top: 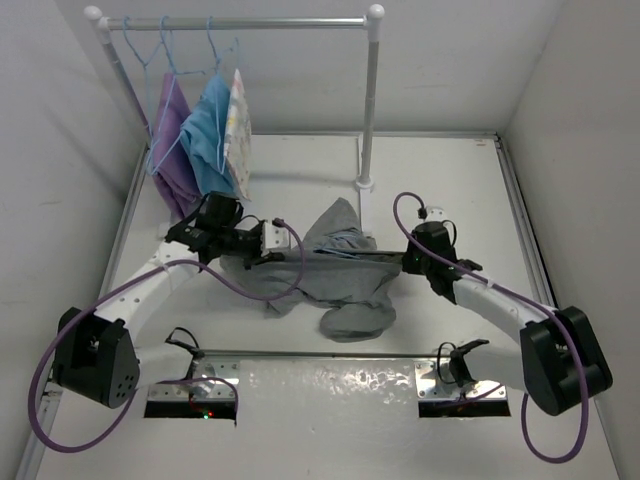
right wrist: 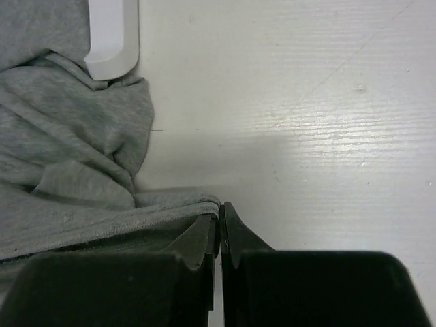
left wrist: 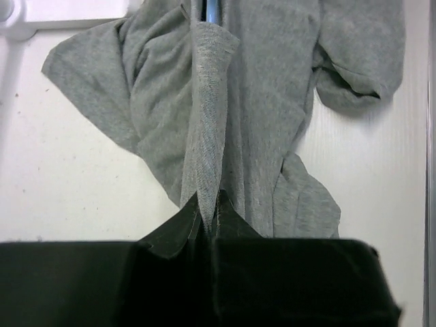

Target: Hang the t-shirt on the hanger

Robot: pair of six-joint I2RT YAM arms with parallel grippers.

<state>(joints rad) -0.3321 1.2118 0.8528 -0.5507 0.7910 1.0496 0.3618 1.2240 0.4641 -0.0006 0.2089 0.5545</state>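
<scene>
The shirt (top: 350,285) lies crumpled on the table (top: 450,180), between the two arms and just in front of the rack's foot. The left gripper (left wrist: 206,211) is clamped on a raised fold of the cloth, which stands up from its tips as a thin ridge. The right gripper (right wrist: 219,211) has its jaws together at the edge of a hem; we cannot tell whether any cloth is caught between them. A thin blue line across the shirt in the top view is, we judge, the hanger (top: 345,254), mostly covered by fabric. We expect the shirt to handle as light, soft and limp: it will sag and bunch wherever it is unsupported, and it should not slip readily from a firm pinch. Doubled seams, at the hem, collar or shoulder, seem the best places to take hold. There are no containers proper; the rack (top: 260,20) carries a purple garment (top: 168,135), a blue garment (top: 208,135) and a patterned one (top: 238,120), each on its own hanger
</scene>
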